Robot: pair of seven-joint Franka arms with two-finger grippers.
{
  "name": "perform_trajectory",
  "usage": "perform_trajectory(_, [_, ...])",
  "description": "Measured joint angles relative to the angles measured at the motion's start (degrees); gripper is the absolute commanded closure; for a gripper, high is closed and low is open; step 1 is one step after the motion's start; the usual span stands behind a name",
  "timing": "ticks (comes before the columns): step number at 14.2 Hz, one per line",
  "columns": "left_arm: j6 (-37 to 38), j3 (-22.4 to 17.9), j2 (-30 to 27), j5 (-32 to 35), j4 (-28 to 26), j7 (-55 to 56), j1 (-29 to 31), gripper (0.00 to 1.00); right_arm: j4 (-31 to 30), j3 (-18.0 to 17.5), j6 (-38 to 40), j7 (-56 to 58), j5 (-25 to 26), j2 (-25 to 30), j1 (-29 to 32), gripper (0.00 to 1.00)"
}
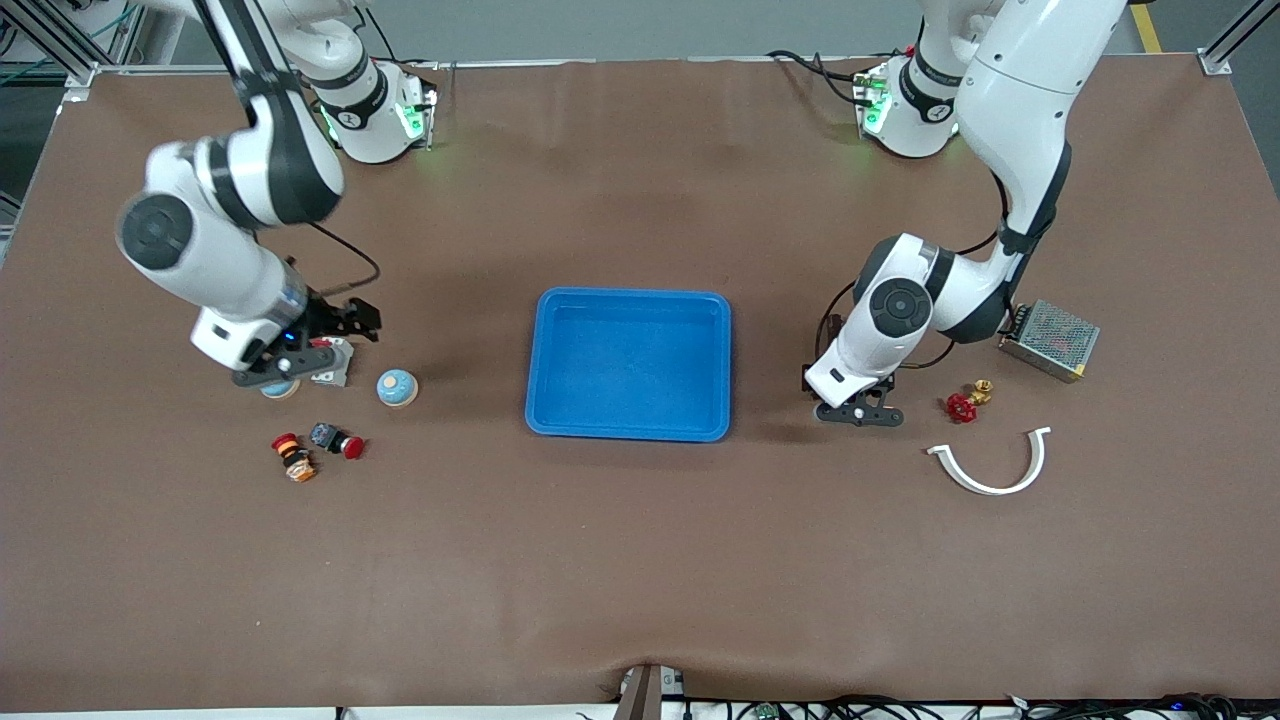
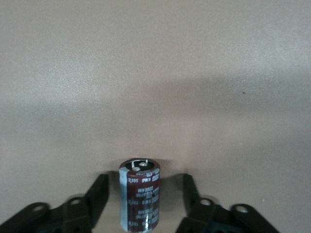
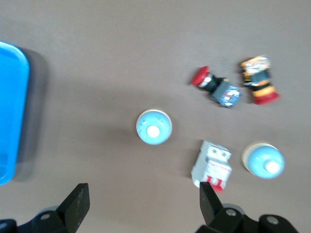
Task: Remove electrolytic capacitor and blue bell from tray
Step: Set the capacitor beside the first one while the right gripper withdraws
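Nearest the front camera lies a white curved strip [image 1: 992, 465] on the brown counter [image 1: 640, 580], toward the left arm's end from the blue tray [image 1: 629, 363]. Just farther from the camera than the strip sit a small red valve [image 1: 965, 403] and, farther again, a metal mesh box [image 1: 1049, 339].

Between the tray and the valve, the left gripper [image 1: 858, 413] is low over the counter. In the left wrist view its fingers [image 2: 97, 196] stand parted on either side of the dark red capacitor [image 2: 140, 195], which lies on its side on the counter with a gap on each side, so it is released.

Toward the right arm's end from the tray, one blue bell [image 1: 397, 388] stands beside the right gripper [image 1: 285, 368], whose fingers [image 3: 77, 206] are spread wide and hold nothing. A second bell [image 3: 263, 160] and a white breaker [image 3: 211, 164] lie under that gripper. Nearer the camera are two push-button switches [image 1: 337, 440] [image 1: 294, 456].
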State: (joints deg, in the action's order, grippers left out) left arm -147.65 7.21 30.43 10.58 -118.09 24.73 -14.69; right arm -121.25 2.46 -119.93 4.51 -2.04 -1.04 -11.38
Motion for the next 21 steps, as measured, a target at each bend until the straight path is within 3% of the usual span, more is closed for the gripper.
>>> perform_trajectory(4, [-0.06, 0.03, 0.07, 0.00, 0.38, 1.46, -0.11, 0.00, 3.02, 0.10, 7.34, -0.18, 0.38, 8.07, 5.65, 0.00])
perform_trajectory(9, [0.04, 0.04, -0.09, 0.00, 1.11, 2.03, -0.04, 0.00, 20.90, 0.13, 21.99, -0.24, 0.45, 5.99, 9.79, 0.00])
perform_trajectory(15, [6.23, 0.00, -2.53, 0.00, 4.52, 2.07, 0.56, 0.00, 28.68, 0.12, 22.36, -0.65, 0.45, 2.53, 12.24, 0.00])
perform_trajectory(21, [7.63, 0.01, -4.71, -0.29, 5.45, 2.28, 1.76, 0.00, 30.93, 0.10, 23.24, -0.63, 0.45, 2.51, 14.04, 0.00])
